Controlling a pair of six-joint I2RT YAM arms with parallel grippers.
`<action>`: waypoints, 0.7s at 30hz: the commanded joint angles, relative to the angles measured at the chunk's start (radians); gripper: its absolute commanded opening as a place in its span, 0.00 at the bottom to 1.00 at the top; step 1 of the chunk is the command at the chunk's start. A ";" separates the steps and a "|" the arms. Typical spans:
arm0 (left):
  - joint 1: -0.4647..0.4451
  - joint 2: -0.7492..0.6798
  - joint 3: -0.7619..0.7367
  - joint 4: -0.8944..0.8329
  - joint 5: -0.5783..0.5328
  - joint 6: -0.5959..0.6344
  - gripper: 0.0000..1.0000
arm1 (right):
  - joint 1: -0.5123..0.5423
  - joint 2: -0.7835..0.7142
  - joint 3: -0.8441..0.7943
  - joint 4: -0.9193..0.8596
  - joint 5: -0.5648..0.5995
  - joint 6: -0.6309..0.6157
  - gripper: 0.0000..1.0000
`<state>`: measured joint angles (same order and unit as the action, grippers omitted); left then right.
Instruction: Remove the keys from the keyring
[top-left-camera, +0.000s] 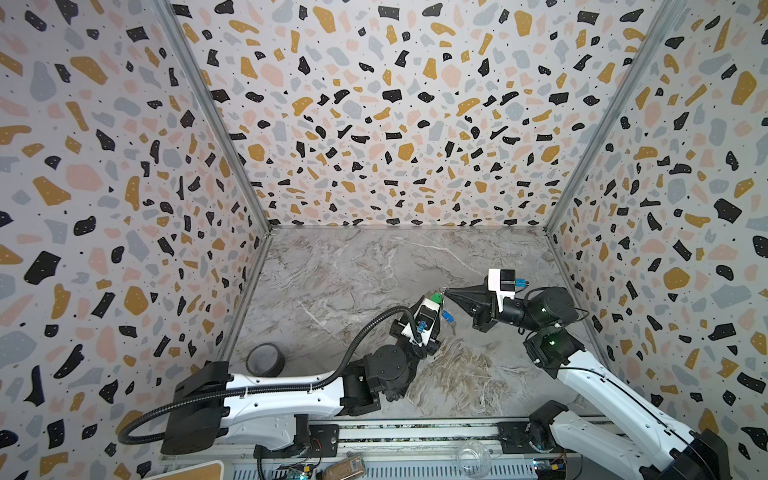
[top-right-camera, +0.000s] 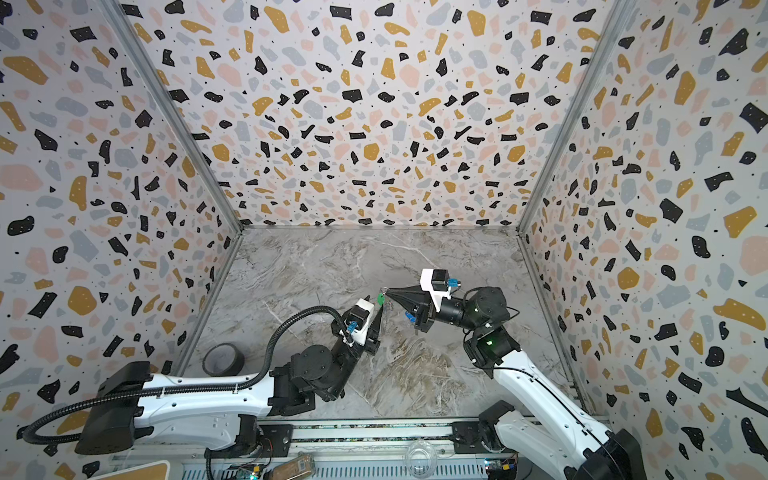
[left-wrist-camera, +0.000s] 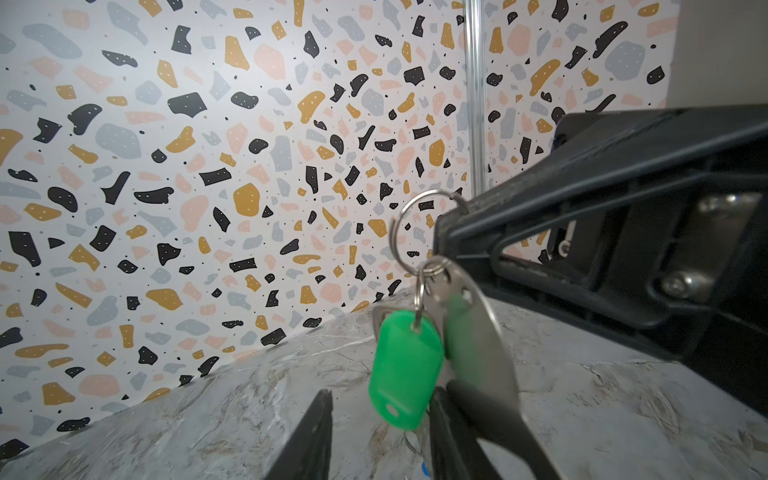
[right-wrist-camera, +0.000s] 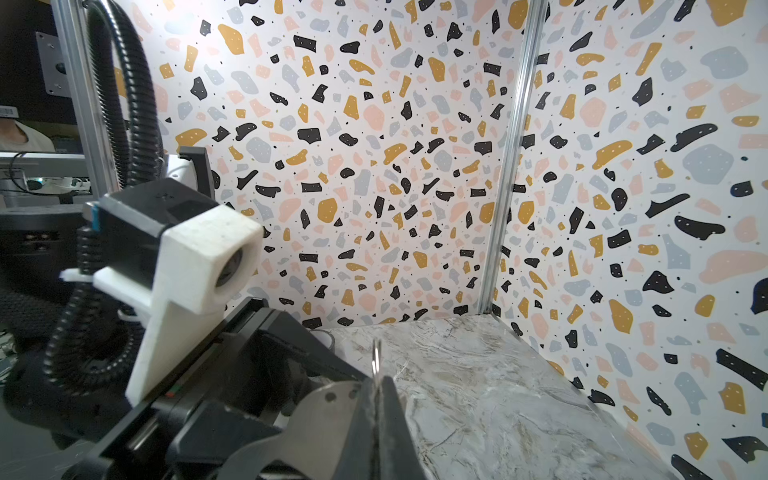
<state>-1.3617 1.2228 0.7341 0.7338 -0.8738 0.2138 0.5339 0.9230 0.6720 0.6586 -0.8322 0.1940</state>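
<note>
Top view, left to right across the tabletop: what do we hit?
Tape roll → green tag → blue tag.

walls (top-left-camera: 395, 104): terrazzo print, three sides | floor (top-left-camera: 353, 270): grey marble | corner posts (top-left-camera: 214, 112): aluminium
</note>
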 joint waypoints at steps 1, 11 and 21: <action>-0.008 0.008 0.039 0.090 -0.009 0.014 0.39 | -0.004 -0.005 0.004 0.048 0.009 0.017 0.00; -0.008 0.059 0.052 0.170 -0.002 0.036 0.47 | -0.005 0.001 0.007 0.071 0.009 0.030 0.00; -0.007 0.080 0.064 0.232 -0.037 0.022 0.44 | -0.016 0.001 -0.008 0.127 0.005 0.079 0.00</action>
<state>-1.3643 1.3056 0.7689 0.8738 -0.8932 0.2432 0.5236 0.9287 0.6674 0.7162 -0.8219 0.2390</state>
